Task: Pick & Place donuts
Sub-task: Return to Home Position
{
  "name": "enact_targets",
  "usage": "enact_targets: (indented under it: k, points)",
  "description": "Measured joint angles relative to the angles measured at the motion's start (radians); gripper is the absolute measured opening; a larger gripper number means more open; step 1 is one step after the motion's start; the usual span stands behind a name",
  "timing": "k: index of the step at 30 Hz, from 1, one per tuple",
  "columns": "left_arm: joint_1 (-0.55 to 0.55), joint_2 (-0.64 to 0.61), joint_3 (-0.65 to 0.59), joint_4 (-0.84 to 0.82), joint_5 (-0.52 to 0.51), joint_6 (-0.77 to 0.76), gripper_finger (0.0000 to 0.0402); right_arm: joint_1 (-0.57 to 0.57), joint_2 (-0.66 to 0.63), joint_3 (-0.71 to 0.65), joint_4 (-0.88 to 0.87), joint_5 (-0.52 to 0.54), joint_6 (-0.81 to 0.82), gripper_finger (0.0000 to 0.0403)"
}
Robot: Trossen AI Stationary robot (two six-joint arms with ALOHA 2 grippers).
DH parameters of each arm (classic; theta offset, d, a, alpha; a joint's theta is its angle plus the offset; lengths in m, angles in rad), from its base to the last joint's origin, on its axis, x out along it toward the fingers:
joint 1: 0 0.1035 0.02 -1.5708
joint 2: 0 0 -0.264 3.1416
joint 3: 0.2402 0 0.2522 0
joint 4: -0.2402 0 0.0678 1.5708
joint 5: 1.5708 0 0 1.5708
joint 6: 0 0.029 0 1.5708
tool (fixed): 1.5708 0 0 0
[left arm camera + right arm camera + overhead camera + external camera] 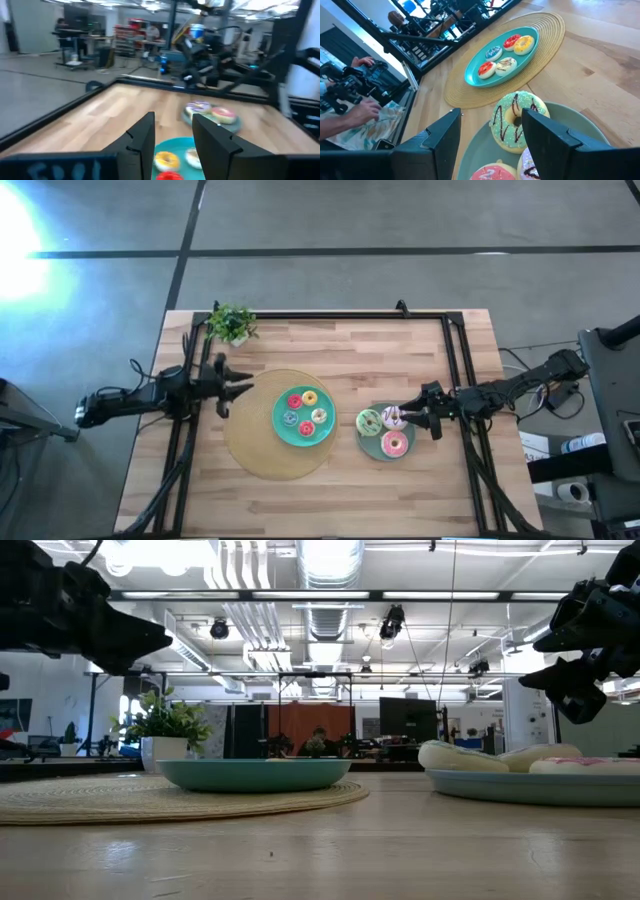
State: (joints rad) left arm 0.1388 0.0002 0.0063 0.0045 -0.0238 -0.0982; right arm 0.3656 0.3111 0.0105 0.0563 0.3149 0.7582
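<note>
Three larger donuts lie on a grey-green plate [372, 448]: green-iced [515, 121], white-sprinkled [393, 416] and pink [394, 444]. Several tiny donuts, among them red [294, 400], yellow [310, 397], blue [290, 419] and cream [319, 416], sit on a teal plate [283, 432]. My right gripper [491, 114] is open and hovers over the white-sprinkled donut, one finger on either side, raised above it in the low view [578, 660]. My left gripper [238, 392] is open and raised [120, 640] near the table's left side, pointing at the teal plate [176, 146].
The teal plate rests on a round woven mat [250, 442]. A small potted plant [232, 323] stands at the far left corner. Black frame rails [455, 370] run along the table's sides and far edge. Bare wood lies toward the near edge. A person's hands [355, 107] show beyond the table.
</note>
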Motion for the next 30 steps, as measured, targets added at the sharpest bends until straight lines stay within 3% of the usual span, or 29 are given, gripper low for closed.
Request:
enact_targets:
  k: [8, 18, 30]
  points:
    - [-0.047, 0.000, 0.000, -0.004, 0.009, 0.068, 0.0105, 0.000, 0.000, 0.000, 0.000, 0.000, 0.000, 0.0201]
    - [-0.049, 0.016, 0.003, 0.021, 0.004, -0.064, 0.0105, 0.000, 0.000, 0.000, 0.000, 0.000, 0.000, 0.0201]
    - [-0.049, 0.026, 0.003, 0.021, 0.004, -0.070, 0.0105, 0.000, 0.000, 0.000, 0.000, 0.000, 0.000, 0.0201]
